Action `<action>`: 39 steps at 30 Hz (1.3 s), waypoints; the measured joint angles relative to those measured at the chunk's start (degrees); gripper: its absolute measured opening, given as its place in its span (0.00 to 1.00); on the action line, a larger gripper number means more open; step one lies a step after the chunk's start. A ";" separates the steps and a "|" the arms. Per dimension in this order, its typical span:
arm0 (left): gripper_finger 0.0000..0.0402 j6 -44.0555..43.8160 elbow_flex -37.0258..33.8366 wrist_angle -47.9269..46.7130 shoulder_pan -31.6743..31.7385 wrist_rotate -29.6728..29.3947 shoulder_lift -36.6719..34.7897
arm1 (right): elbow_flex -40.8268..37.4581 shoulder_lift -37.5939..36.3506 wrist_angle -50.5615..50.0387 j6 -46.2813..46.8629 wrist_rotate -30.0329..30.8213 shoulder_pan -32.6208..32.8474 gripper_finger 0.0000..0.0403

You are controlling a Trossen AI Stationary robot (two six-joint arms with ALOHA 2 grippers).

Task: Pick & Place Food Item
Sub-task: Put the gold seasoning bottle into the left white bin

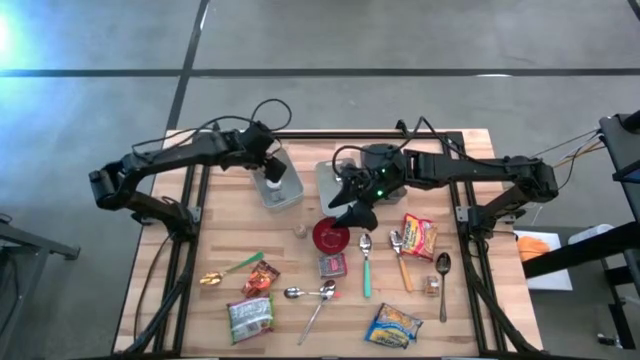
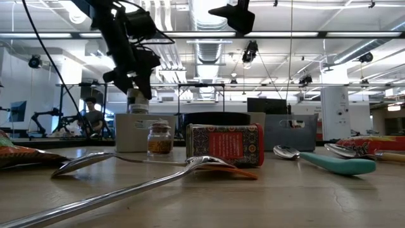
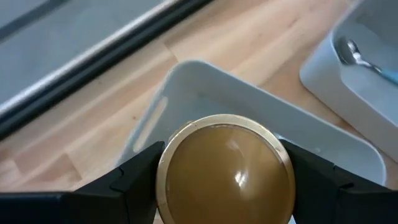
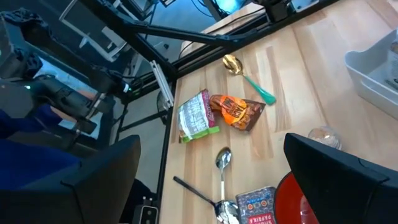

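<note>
One jar (image 3: 225, 167) is clamped in your left hand (image 1: 272, 172) above the bin (image 1: 285, 192) near the worktop's far edge; release remains, right hand (image 1: 352, 208) open.

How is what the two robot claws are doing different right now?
The left gripper is shut on a gold-lidded jar, while the right gripper is open and empty. The left gripper hangs over the left grey plastic bin; the right gripper hovers beside the red round bowl. Both are dark, two-fingered and off the wooden table.

Legible text: "PAPRIKA" on the spice tin.
</note>
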 joint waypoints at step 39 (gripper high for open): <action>0.66 -2.74 -6.79 2.90 0.11 9.86 0.00 | -0.02 -0.01 0.02 0.21 0.00 0.42 0.97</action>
